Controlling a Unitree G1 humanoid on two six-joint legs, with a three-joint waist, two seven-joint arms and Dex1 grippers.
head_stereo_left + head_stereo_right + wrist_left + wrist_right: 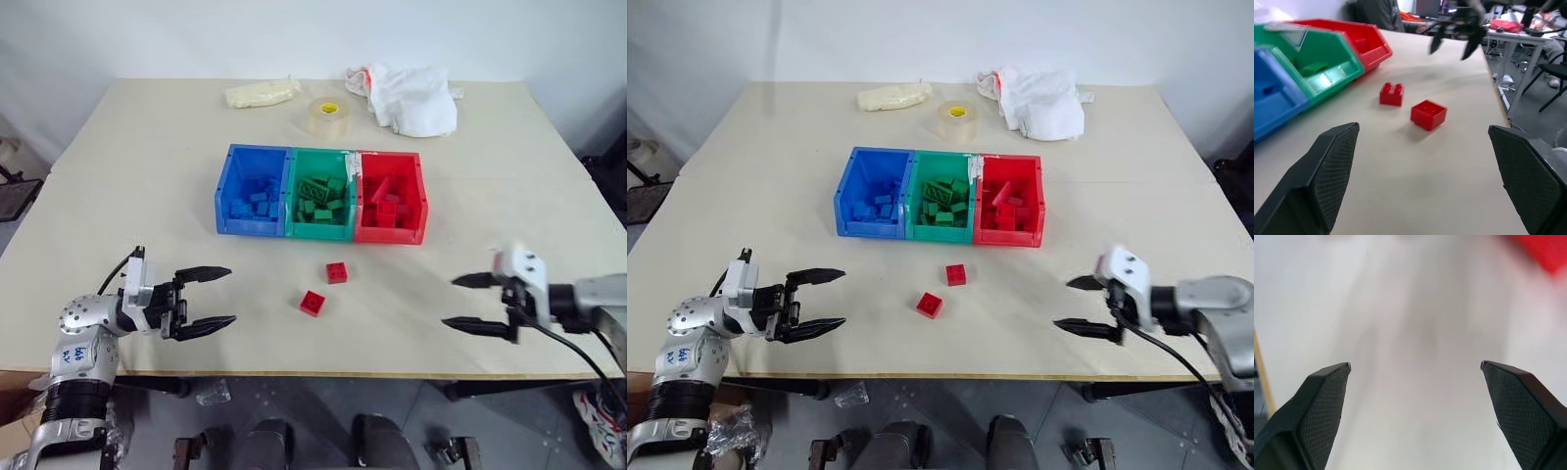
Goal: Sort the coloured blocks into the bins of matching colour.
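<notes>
Both grippers, left gripper (206, 298) and right gripper (468, 302), gape empty; approach lower-centre red blocks (313, 303) squarely (one studs up, one hollow side up), then red bin (419, 201).

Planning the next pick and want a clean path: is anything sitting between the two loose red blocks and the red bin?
Nothing visible does. The two red blocks lie on bare table in front of the bins, and the stretch up to the red bin holds nothing. Both the left end effector and the right end effector are open, holding nothing.

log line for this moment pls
left gripper: open, empty | right gripper: open, empty | two red blocks: on table, unsorted | bins: part filled
</notes>
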